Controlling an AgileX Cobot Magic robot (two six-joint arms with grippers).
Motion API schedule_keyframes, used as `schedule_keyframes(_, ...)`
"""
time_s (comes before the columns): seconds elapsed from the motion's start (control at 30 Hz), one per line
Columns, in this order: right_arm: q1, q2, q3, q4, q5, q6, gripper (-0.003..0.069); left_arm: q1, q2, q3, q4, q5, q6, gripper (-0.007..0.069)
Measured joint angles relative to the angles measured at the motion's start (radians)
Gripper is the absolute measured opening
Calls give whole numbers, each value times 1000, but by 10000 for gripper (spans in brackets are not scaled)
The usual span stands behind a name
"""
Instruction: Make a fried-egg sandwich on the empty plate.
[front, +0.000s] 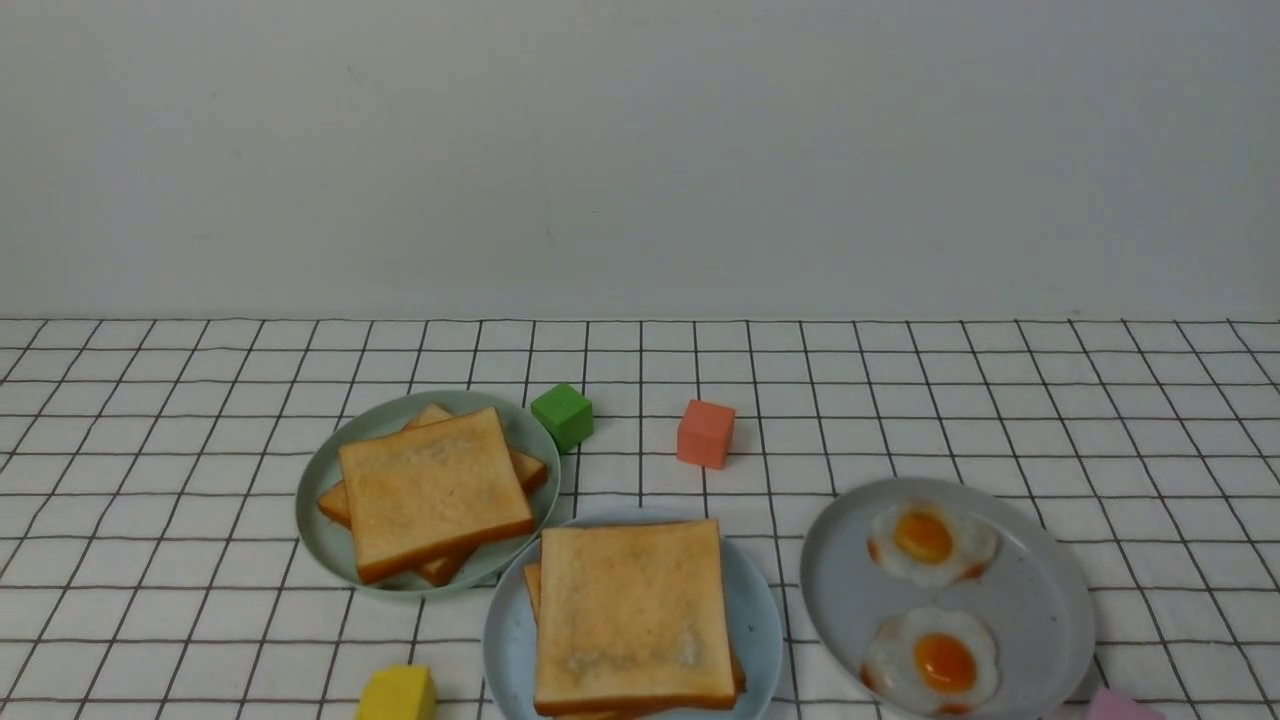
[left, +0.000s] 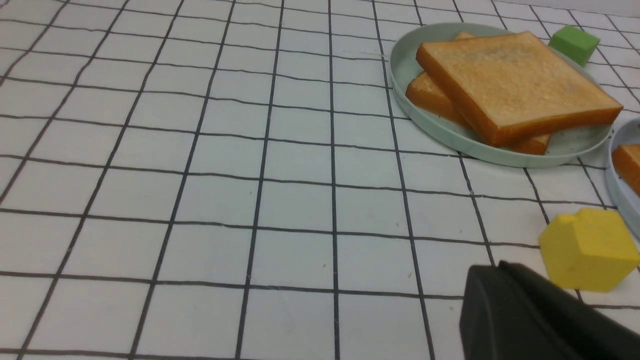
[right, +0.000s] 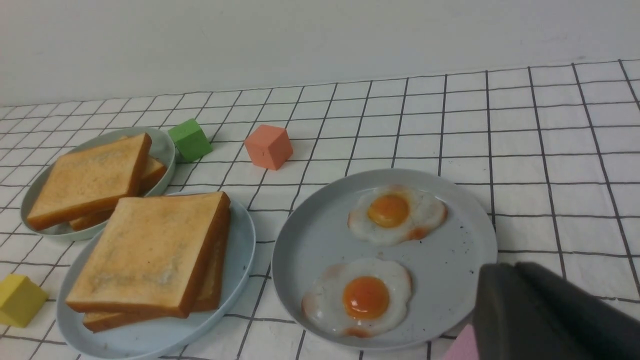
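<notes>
The light blue plate (front: 505, 640) sits at the front centre of the table. On it lie two stacked toast slices (front: 630, 615), the sandwich, with the lower slice peeking out at the left. From these views I cannot tell whether an egg lies between them. In the right wrist view the same stack (right: 150, 250) rests on that plate (right: 235, 260). My left gripper (left: 500, 267) is shut and empty, low over the cloth beside a yellow block (left: 590, 250). By the grey plate's near rim, my right gripper (right: 515, 267) has its fingers together and holds nothing. Neither arm shows in the front view.
A pale green plate (front: 330, 530) at the left holds two more toast slices (front: 432, 490). At the right a grey plate (front: 1040, 600) carries two fried eggs (front: 930, 540). A green cube (front: 562, 415), a salmon cube (front: 706, 433), a yellow block (front: 398, 695) and a pink block (front: 1120, 705) lie around them.
</notes>
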Motion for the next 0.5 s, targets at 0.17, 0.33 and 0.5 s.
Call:
schedule_keyframes(0.17,0,0,0,0,0,0,49,0,0,0,0,0,0,10)
schedule_keyframes(0.33,-10,-2,1,-87,-22,0,57,0,0,0,0,-1,0,18)
schedule_keyframes(0.5,-118,-66,3,-154,-18,0,64,0,0,0,0,-1,0,20)
